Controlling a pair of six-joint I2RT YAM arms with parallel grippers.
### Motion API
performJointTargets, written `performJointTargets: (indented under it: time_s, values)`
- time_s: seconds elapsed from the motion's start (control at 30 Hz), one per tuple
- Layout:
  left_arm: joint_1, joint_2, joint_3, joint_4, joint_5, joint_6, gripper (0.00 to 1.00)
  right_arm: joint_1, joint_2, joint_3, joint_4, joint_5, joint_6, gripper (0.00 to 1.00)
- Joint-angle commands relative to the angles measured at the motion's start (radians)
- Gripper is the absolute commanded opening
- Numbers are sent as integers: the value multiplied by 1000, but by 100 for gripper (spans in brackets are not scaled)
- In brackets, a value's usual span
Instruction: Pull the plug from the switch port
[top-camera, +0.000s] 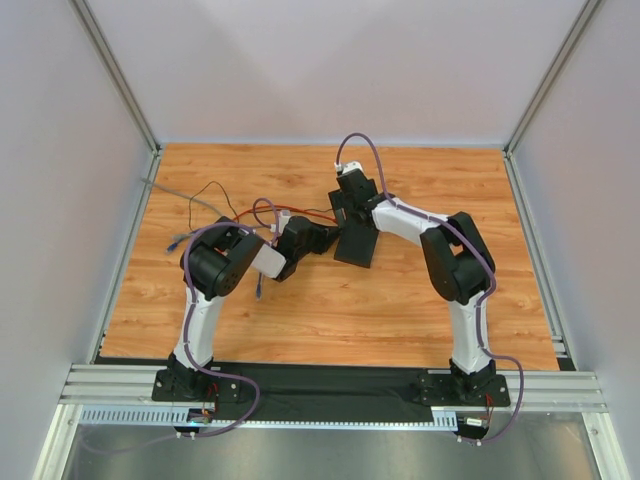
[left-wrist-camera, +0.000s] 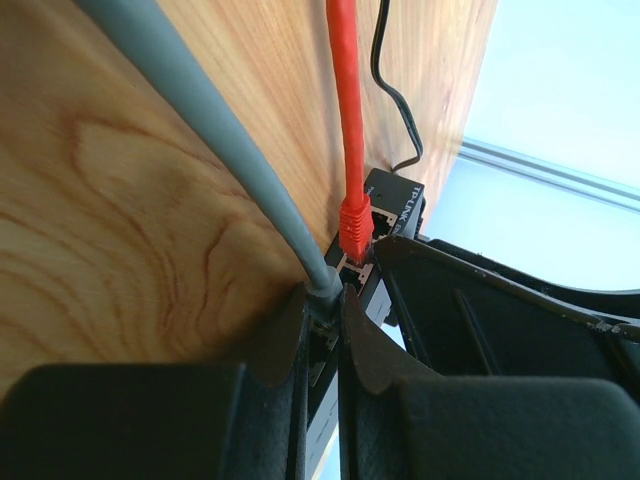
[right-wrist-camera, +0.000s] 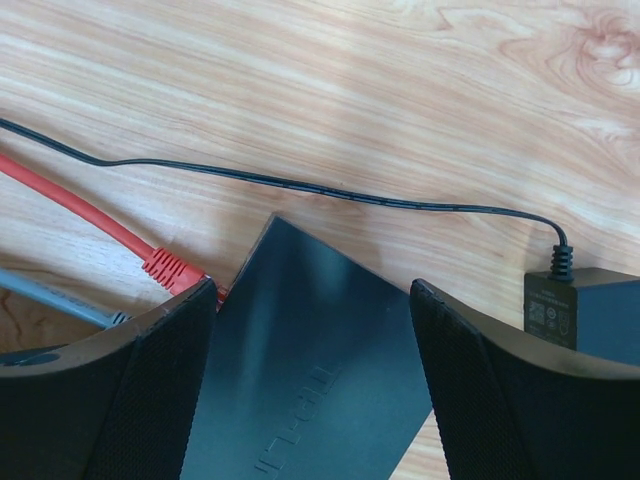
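The switch is a flat black box in the middle of the table. In the left wrist view its port edge holds a red plug, with a grey plug in the port beside it. My left gripper is shut on the grey plug, and it meets the switch's left edge in the top view. My right gripper is open, its fingers either side of the switch's top. It sits over the switch's far end. The red plug shows by its left finger.
A small black power adapter lies right of the switch, its thin black lead running left across the wood. The red cable and the grey cable trail away over the table. Loose cables lie at the far left.
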Motion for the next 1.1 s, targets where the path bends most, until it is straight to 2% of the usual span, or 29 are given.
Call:
performJointTargets:
  time_s: [0.0,0.2,0.37,0.5,0.77,0.87,1.07]
  values:
    - [7,-1,-35,-57,-63,82,0,16,28,-3,-110,6,-90,80]
    - [26,-8,-42,-62,-72,101,0,16,10,-49,-72,-92,-145,78]
    - [43,-10,-54,-53,-81,127,0,25,-6,-79,-47,-103,-180,78]
    - [59,-28,-60,-65,-92,162,0,26,-12,-79,-38,-74,-171,78]
    - [10,-22,-29,-85,-100,158,0,53,-93,-74,45,4,-55,82]
    - [10,-30,-35,-91,-104,159,0,56,-98,-69,43,0,-65,85]
    - [10,-48,-40,-108,-120,173,0,56,-53,-62,-43,6,-90,84]
